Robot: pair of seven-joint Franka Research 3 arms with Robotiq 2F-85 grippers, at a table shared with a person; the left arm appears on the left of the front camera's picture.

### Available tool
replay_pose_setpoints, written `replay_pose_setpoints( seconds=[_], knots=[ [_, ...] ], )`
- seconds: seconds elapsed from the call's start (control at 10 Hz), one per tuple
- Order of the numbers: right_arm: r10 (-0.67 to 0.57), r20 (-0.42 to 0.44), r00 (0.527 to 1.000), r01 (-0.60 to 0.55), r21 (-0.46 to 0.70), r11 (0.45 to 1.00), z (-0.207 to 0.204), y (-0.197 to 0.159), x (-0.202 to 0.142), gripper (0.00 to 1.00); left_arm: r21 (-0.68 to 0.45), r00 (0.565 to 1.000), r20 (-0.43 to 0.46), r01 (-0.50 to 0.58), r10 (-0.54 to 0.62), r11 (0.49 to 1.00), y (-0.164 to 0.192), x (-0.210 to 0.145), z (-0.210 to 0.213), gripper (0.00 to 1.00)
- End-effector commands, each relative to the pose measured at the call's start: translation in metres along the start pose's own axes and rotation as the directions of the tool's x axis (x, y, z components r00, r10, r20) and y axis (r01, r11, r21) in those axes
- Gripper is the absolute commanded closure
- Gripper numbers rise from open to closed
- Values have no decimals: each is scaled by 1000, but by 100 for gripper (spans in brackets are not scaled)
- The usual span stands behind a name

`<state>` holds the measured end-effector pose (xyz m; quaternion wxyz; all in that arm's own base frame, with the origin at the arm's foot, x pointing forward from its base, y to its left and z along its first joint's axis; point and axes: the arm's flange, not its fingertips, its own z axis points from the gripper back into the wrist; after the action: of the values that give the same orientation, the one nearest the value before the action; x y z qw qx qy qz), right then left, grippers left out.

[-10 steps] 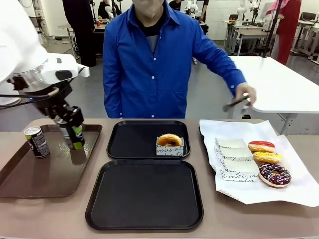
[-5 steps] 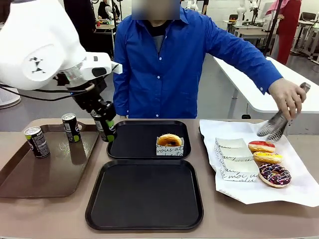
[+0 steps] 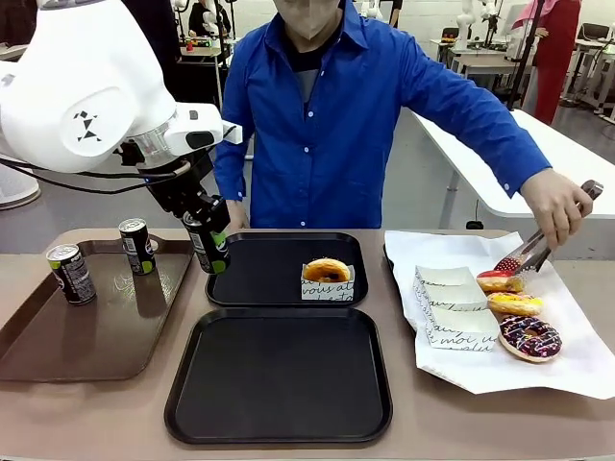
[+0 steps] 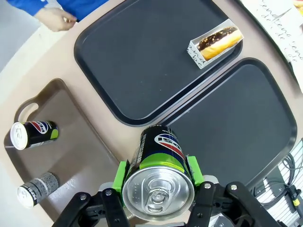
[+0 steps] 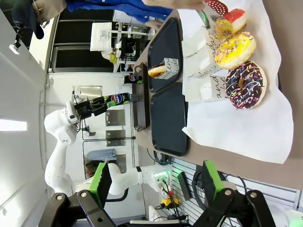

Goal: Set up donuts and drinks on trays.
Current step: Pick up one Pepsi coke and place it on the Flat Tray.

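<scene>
My left gripper (image 3: 209, 252) is shut on a dark drink can (image 3: 206, 242), held upright above the left rim of the far black tray (image 3: 259, 274). In the left wrist view the can's silver top (image 4: 158, 190) sits between the green pads. That tray holds a golden donut in a white printed box (image 3: 327, 278). The near black tray (image 3: 279, 375) is bare. Two more cans (image 3: 137, 246) (image 3: 71, 274) stand on the brown tray (image 3: 96, 336). Red (image 3: 502, 282), yellow (image 3: 515, 303) and chocolate-sprinkle (image 3: 529, 337) donuts lie on white paper at the right. My right gripper (image 5: 156, 184) is open, apart from them.
The person in a blue shirt stands across the table, and one hand holds tongs (image 3: 527, 254) closed on the red donut. Flat white boxes (image 3: 450, 307) lie on the paper beside the donuts. The person's other hand (image 4: 54, 19) rests near the far tray's corner.
My left arm carried the held can right to the far black tray's edge. The person's tongs came down from the side table onto the red donut.
</scene>
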<state>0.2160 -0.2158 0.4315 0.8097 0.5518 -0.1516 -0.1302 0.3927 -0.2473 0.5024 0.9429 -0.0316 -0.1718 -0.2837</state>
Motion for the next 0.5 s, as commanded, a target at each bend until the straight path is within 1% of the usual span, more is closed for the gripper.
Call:
replay_pose_setpoints(
  seconds=[0.0,0.1,0.2,0.3,0.4],
  knots=[
    [5,-1,1000,-5,18,1000,1,-1,-2,0,5,1000,8,0,0,1000,0,-5,6,42],
    [5,-1,1000,-5,18,1000,1,-1,-2,0,0,1000,0,0,0,1000,0,0,0,42],
    [5,-1,1000,-5,18,1000,1,-1,-2,0,-55,1000,-3,5,-5,998,9,25,-8,42],
    [5,-1,1000,-5,18,1000,1,-1,-2,0,-67,1000,-3,6,-6,998,17,51,-14,42],
    [5,-1,1000,-5,18,1000,1,-1,-2,0,-78,1000,17,26,-25,997,21,66,-23,42]
  ],
)
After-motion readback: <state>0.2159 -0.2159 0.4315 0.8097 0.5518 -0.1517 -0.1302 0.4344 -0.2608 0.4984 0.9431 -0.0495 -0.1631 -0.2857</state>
